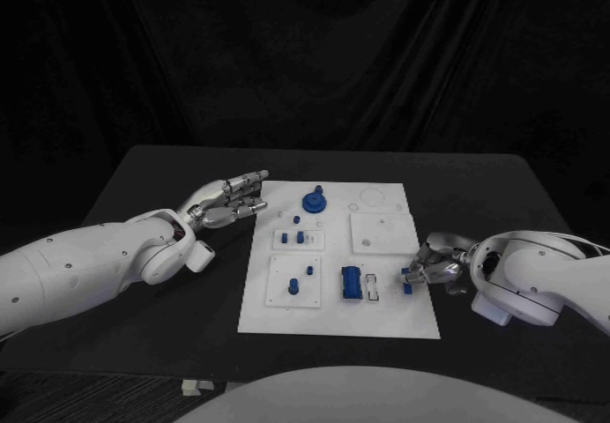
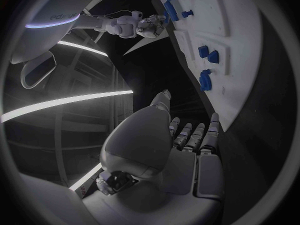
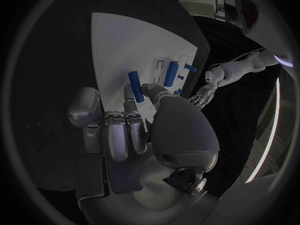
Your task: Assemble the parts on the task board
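My right hand (image 1: 430,263) sits at the board's (image 1: 341,322) right edge, fingers pinched around a small blue peg (image 3: 135,86), as far as I can make out. My left hand (image 1: 230,201) hovers off the board's far left corner, fingers loosely apart, holding nothing. A blue block (image 1: 348,284) stands near the board's middle.

White board (image 1: 338,317) on a black table (image 1: 152,185). Blue parts: round piece (image 1: 314,204), block (image 1: 348,284), and peg (image 3: 135,86) at the right hand (image 1: 428,264). Both hands silver, left hand (image 1: 229,201) included; arms (image 1: 89,264) white.
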`<state>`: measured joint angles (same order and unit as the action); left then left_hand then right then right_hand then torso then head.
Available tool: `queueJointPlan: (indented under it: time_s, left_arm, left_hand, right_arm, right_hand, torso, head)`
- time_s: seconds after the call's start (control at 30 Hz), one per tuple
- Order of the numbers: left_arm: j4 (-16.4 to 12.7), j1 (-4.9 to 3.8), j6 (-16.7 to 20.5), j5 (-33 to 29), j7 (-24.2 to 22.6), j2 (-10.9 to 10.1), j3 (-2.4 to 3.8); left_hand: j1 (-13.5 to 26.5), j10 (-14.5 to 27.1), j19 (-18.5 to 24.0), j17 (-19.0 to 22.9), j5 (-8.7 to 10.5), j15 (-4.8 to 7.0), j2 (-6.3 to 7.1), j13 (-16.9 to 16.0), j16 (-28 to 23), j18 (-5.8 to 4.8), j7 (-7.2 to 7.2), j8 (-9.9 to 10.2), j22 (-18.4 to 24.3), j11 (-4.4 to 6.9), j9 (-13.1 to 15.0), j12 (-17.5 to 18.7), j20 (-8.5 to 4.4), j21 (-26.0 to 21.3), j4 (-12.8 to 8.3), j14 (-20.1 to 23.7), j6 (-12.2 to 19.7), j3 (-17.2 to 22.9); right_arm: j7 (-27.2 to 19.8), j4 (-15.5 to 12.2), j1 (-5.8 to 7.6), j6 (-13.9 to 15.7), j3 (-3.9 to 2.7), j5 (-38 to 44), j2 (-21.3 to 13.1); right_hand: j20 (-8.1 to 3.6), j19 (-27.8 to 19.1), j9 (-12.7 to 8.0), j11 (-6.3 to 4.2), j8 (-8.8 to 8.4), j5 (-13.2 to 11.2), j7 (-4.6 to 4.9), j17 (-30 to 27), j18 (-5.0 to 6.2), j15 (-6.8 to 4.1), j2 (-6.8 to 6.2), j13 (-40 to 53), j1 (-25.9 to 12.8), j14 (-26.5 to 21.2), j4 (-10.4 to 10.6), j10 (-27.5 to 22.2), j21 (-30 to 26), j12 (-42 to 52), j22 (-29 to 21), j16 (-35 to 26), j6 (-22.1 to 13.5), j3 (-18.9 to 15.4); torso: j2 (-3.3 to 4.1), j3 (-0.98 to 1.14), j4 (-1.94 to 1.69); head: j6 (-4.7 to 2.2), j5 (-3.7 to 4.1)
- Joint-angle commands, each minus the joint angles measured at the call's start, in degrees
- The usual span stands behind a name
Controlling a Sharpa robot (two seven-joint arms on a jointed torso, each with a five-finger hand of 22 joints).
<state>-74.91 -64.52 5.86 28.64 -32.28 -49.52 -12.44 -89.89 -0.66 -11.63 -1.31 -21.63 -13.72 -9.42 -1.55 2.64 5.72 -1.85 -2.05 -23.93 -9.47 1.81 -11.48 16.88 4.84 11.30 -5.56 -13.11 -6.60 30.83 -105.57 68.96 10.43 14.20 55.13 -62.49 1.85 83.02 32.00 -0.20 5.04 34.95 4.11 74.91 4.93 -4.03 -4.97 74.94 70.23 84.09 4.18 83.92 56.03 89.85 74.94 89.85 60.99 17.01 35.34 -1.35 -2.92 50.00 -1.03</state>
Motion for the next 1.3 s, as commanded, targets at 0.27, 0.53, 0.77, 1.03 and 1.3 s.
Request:
queueJointPlan:
  time_s: [0.27,0.53,0.77,1.03,1.3]
  left_arm:
    - [0.02,0.08,-0.51,-0.34,-0.74,0.33,0.06]
    - [-0.03,0.08,-0.55,-0.34,-0.68,0.54,0.06]
    - [-0.05,0.08,-0.64,-0.34,-0.55,0.51,0.06]
    - [0.05,0.08,-0.75,-0.34,-0.53,0.73,0.06]
    - [0.18,0.08,-0.79,-0.34,-0.52,0.87,0.06]
  left_hand:
    - [-0.01,-0.04,-0.48,-0.06,-0.19,-0.11,-0.37,-0.07,0.27,-0.99,-0.4,0.02,0.08,-0.43,0.03,-0.22,-0.07,0.3,-0.07,-0.22,0.11,0.32]
    - [0.01,-0.05,-0.48,-0.06,-0.29,-0.11,-0.39,-0.06,0.28,-1.02,-0.44,-0.01,0.13,-0.44,0.06,-0.21,-0.07,0.29,-0.05,-0.22,-0.07,0.33]
    - [0.01,-0.06,-0.5,-0.06,-0.32,-0.11,-0.39,-0.07,0.29,-1.03,-0.51,-0.01,0.13,-0.43,0.06,-0.27,-0.07,0.3,-0.06,-0.22,-0.06,0.33]
    - [0.0,-0.05,-0.46,-0.05,-0.35,-0.11,-0.39,-0.07,0.29,-1.04,-0.55,-0.01,0.21,-0.43,0.05,-0.21,-0.07,0.28,-0.06,-0.2,-0.05,0.34]
    - [0.0,-0.05,-0.46,-0.05,-0.35,-0.11,-0.39,-0.07,0.29,-1.04,-0.55,-0.01,0.21,-0.43,0.05,-0.21,-0.07,0.28,-0.06,-0.2,-0.05,0.34]
  right_arm:
    - [0.75,0.16,1.23,0.91,-0.01,-7.57,2.41]
    - [0.94,1.63,1.01,-0.99,0.0,-8.45,5.03]
    - [1.21,2.96,0.56,-2.16,0.01,-8.78,6.55]
    - [2.26,3.69,0.41,-3.88,0.01,-8.84,7.48]
    - [2.88,4.27,0.29,-4.91,0.01,-8.85,8.04]
  right_hand:
    - [0.23,0.19,0.05,-0.15,0.43,0.5,-0.06,15.09,0.96,0.03,-0.07,15.06,-0.81,5.91,-3.87,6.08,-0.21,0.15,7.23,0.15,0.67,4.23]
    - [0.2,0.2,-0.07,-0.14,0.49,0.22,-0.04,15.09,0.95,0.02,-0.09,15.06,-1.48,5.91,-3.86,6.08,-0.23,0.15,7.23,0.15,0.63,4.31]
    - [0.18,0.18,-0.05,-0.2,0.75,-0.05,-0.15,15.09,0.96,-0.01,0.08,15.06,-1.82,5.91,-4.0,6.08,-0.28,0.15,7.21,0.15,0.85,4.48]
    - [0.13,0.15,0.14,-0.33,1.18,-0.66,-0.31,15.09,0.99,-0.1,0.23,15.06,-2.84,5.91,-3.87,6.08,-0.46,0.15,7.17,0.15,1.06,4.38]
    - [0.01,0.06,0.36,-0.52,1.69,-2.8,-0.54,15.09,1.06,-0.26,0.5,15.06,-4.36,5.91,-3.76,6.08,-0.87,0.15,7.07,0.15,0.86,4.2]
  torso:
    - [0.07,-0.05,0.0]
    - [0.07,-0.01,0.0]
    - [0.11,-0.01,0.01]
    - [0.12,0.0,-0.01]
    - [0.13,-0.02,0.07]
  head:
    - [0.0,0.09]
    - [0.0,-0.05]
    - [0.0,-0.23]
    - [0.0,-0.22]
    - [0.0,-0.39]
